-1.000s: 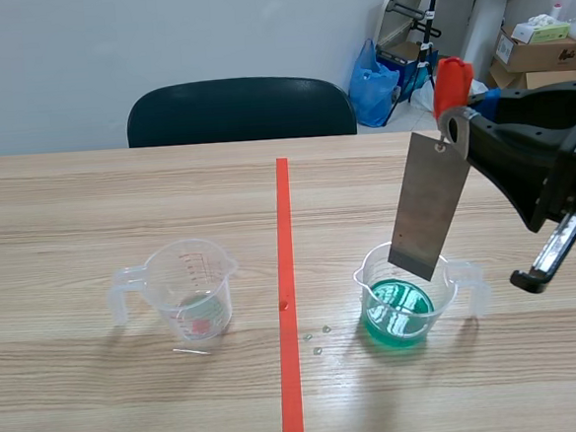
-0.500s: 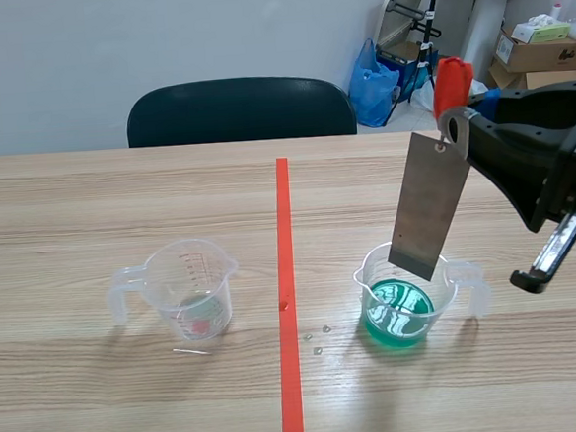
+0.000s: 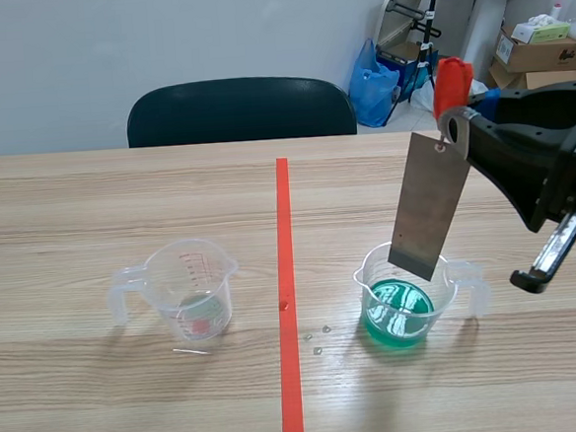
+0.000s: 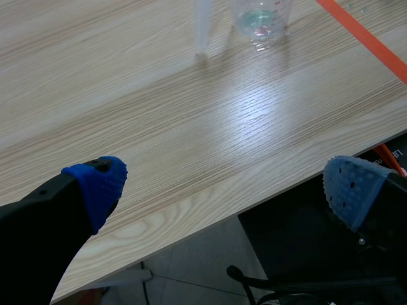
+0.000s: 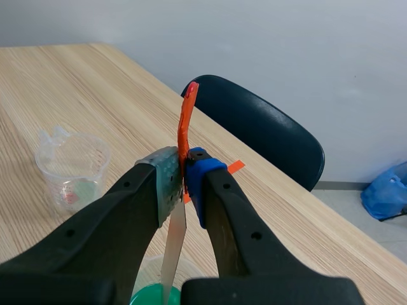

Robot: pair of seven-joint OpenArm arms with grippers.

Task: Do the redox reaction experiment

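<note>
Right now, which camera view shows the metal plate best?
The scene view: the metal plate shows its broad flat face. The right wrist view gives only its thin edge in the right pincer; the left wrist view misses it.

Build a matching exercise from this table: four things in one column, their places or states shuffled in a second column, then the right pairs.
Things
1. grey flat metal strip with an orange-red tab
2. clear plastic cup of green liquid
3. clear plastic cup with red markings
4. left tool

Places or states
A. left of the orange-red tape line
B. open, holding nothing
C. pinched in the right tool
D. right of the tape line, under the strip's lower end

Pairs: 1-C, 2-D, 3-A, 4-B
</note>
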